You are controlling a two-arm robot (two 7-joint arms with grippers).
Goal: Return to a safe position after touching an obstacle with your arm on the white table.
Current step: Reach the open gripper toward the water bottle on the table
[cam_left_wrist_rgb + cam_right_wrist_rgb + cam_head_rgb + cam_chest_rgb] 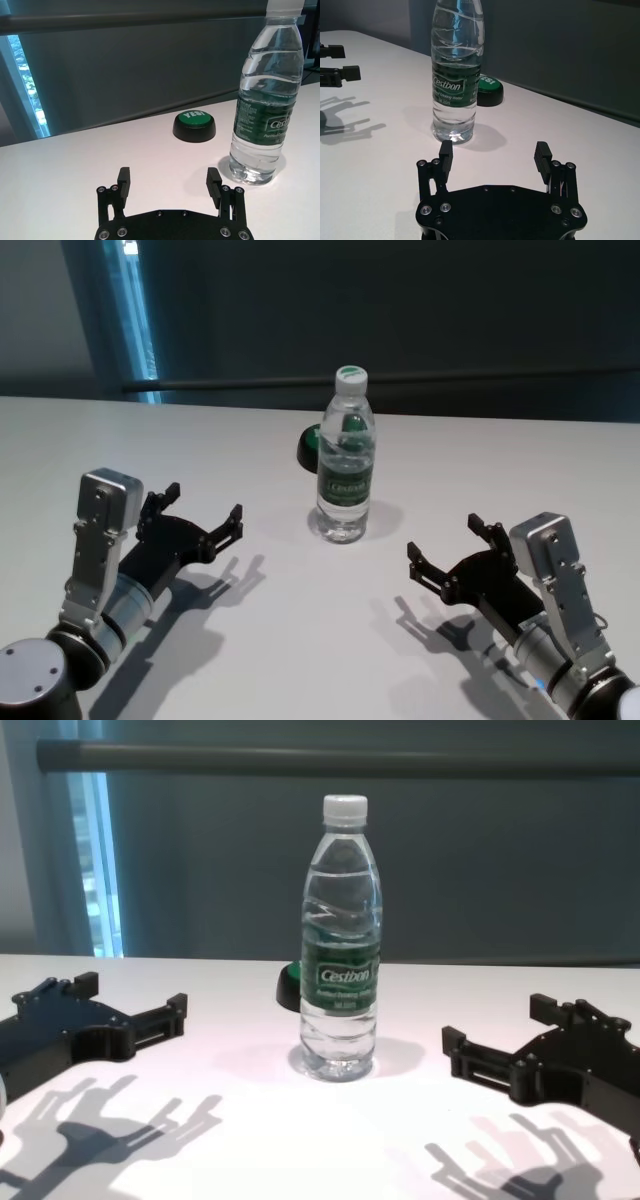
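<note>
White table [250, 660] stretches wide before me, with a dark wall and a bright strip of window at the far left. On the left, my left gripper [205, 510] hovers low over the surface, its fingers spread apart and holding nothing, pointed toward the middle. At the centre stands the obstacle, a Cestbon water bottle [346, 455], upright and capped, well apart from both my arms. Just behind it, on its far left side, sits a low green "YES!" button [194, 125], not touching it. On the right, my right gripper [447, 550] mirrors the left one: low, fingers wide, empty, aimed inward.

I judge that neither arm touches the bottle now, and the bottle shows no sign of tipping. Both arms look symmetric and drawn toward my body, so this reads either as the resting pose at the very start or as the safe position reached; I cannot tell which from this alone.
</note>
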